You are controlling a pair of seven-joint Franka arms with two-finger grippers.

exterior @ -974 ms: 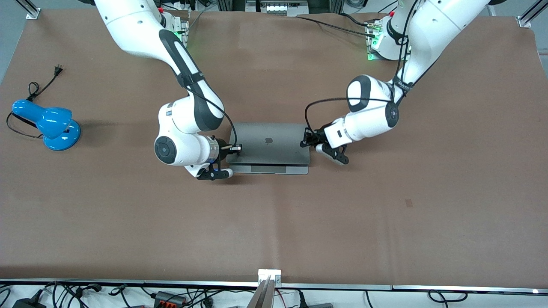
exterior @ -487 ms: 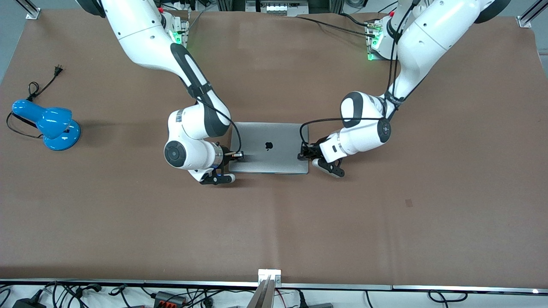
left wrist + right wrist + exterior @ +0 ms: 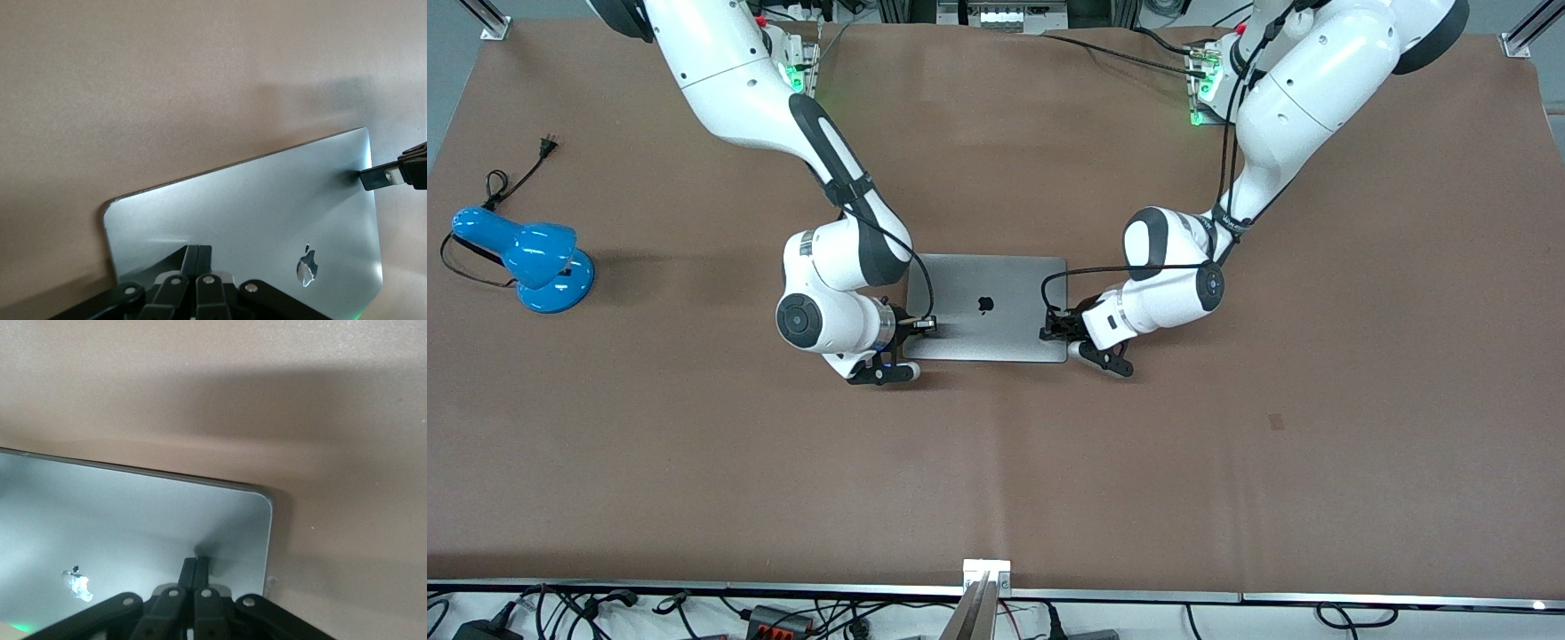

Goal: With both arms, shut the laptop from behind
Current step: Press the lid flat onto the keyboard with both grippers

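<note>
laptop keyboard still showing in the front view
No, the laptop lies shut, only its silver lid with the black logo facing up.

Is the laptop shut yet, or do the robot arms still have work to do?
Nearly done. The laptop lid looks flat, logo up, no keyboard showing. The left claw and right claw, both shut, press on its lid. What's left: lifting the claws away.

With the laptop (image 3: 985, 308) lid down, keyboard, screen and trackpad were hidden. Both wrist views cut the lid off at the picture edge. The left pincer (image 3: 197, 264) and right pincer (image 3: 195, 573) showed only partly, their bases cropped. Both arms' shoulders ran past the front view's top edge.
</note>
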